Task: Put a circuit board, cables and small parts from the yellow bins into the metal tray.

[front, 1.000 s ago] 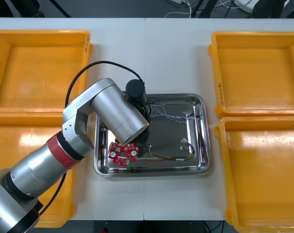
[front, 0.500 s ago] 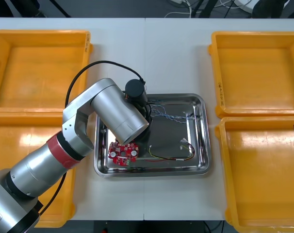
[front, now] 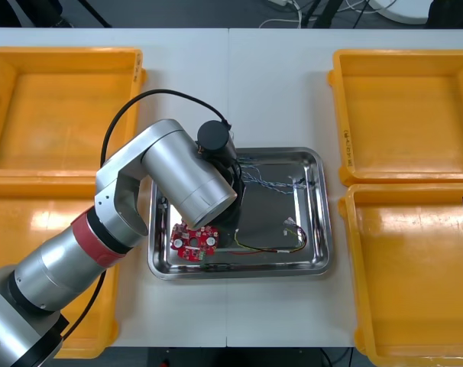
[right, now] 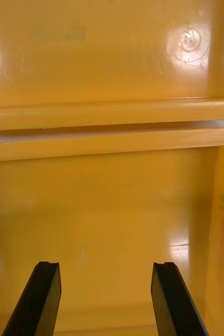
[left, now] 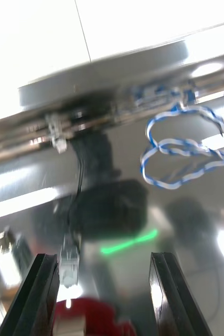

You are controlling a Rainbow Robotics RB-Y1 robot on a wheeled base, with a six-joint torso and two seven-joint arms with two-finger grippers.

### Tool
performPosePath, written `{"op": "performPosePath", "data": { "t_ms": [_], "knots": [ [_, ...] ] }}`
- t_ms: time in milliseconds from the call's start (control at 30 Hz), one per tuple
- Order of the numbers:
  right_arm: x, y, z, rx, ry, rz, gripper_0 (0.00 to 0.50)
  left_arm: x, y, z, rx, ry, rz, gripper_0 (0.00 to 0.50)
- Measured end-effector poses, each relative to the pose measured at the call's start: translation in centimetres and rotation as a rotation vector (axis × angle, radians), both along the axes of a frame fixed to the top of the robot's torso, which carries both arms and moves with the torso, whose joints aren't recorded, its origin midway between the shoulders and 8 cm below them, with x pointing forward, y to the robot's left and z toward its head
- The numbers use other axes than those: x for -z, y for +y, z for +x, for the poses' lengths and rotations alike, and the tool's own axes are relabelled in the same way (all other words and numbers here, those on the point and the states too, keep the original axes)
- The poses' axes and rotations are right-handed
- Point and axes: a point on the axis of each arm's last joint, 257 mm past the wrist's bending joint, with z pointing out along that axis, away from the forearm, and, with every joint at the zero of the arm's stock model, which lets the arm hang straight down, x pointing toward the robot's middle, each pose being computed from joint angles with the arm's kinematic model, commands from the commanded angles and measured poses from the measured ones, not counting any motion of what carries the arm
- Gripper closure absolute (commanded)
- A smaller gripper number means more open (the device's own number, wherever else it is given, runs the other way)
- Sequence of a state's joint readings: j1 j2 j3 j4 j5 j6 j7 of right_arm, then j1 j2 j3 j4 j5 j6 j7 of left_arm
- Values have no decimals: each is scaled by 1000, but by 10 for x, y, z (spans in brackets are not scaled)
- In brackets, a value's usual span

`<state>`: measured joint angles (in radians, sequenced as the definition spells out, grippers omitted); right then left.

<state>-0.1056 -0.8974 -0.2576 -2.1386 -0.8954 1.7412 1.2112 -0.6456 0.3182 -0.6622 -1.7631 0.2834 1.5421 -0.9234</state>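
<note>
Left arm [front: 140,206] reaches in over the metal tray [front: 323,229], which sits mid-table [front: 270,84] between the yellow bins [front: 63,107]. The wrist covers the tray's far-left part in the front view. Left gripper [left: 104,257] hangs just above the shiny tray floor, jaws apart with nothing between them. The round red circuit board [front: 193,241] lies in the tray's near-left corner; the wrist view shows its red edge [left: 91,315] close by the fingertips. The twisted blue and white cable [front: 270,182] is strung along the tray's far side, and its loops [left: 185,147] lie on the floor beyond the fingers. The red and yellow cable [front: 270,248] runs along the tray's near side and curls up at the right. A small metal part [left: 7,254] lies on the tray floor beside one finger. Right gripper [right: 106,265] is parked over one of the right-side yellow bins, jaws apart, holding nothing, with the two bins' rims meeting beyond the fingers.
</note>
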Motion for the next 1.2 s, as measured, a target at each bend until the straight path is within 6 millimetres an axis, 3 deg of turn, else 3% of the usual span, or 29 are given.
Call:
{"op": "performPosePath", "data": {
  "t_ms": [233, 533, 767, 1033, 1200],
  "knots": [
    [0, 0, 0, 0, 0, 0, 0, -15, 8, -17, -17, 46, 8, 0],
    [0, 0, 0, 0, 0, 0, 0, -38, 28, -24, -55, 95, -32, 0],
    [0, 0, 0, 0, 0, 0, 0, -68, 68, -18, -107, 124, -79, 0],
    [0, 0, 0, 0, 1, 0, 0, -90, 113, -14, 20, 123, -15, 0],
    [0, 0, 0, 0, 1, 0, 0, -101, 138, -14, 4, 130, -18, 0]
  ]
}}
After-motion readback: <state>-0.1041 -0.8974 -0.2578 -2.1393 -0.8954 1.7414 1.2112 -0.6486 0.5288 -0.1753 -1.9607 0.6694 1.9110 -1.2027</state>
